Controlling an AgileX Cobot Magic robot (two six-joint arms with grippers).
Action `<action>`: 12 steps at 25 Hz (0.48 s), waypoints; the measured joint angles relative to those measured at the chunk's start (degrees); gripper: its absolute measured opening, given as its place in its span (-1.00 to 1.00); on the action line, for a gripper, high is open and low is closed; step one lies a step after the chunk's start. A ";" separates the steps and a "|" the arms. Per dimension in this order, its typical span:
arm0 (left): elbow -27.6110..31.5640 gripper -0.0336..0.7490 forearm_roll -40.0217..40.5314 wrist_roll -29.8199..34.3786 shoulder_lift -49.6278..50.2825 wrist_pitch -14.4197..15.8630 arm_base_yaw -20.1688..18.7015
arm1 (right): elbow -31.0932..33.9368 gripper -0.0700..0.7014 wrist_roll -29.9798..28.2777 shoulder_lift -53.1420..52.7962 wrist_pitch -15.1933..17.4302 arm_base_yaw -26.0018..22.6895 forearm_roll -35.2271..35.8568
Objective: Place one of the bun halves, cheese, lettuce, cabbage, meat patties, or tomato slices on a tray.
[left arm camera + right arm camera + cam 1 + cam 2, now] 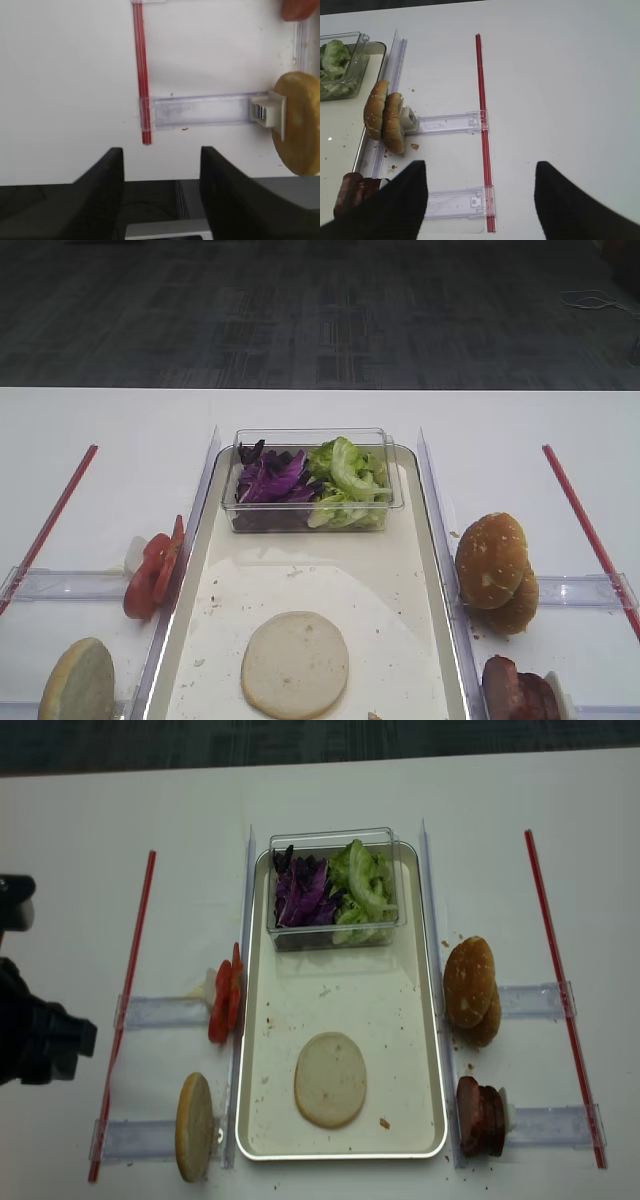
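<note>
One bun half [330, 1079] lies cut face up on the tray [420, 1020], near its front edge. Second bun half [194, 1125] stands on edge left of the tray, tomato slices [223, 1002] behind it. Left end effector [161, 165] hangs over bare table [65, 75], fingers apart, holding nothing. Right end effector [480, 185] likewise wide open, empty.

One tray [425, 870]; one clear tub [334, 839]; two plain bun halves [330, 1079]. Two speckled buns [469, 982]; two red strips [553, 955]. Tomato slices [222, 1001] and meat patties [480, 1116]: stacked, count unclear.
</note>
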 joint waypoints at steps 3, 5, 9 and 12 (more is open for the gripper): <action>3.51 0.00 -0.04 0.00 -3.29 -1.11 0.00 | 0.00 0.40 0.00 0.00 0.08 0.00 0.00; 5.73 0.00 -0.14 0.00 -5.34 -2.01 0.00 | 0.00 0.40 0.00 0.00 0.08 0.00 0.00; 9.50 0.00 -0.27 0.00 -9.21 -2.72 0.00 | 0.00 0.40 0.00 0.00 0.08 0.00 0.00; 11.20 0.00 -0.27 0.00 -11.60 -2.85 0.00 | 0.00 0.40 0.00 0.00 0.08 0.00 0.00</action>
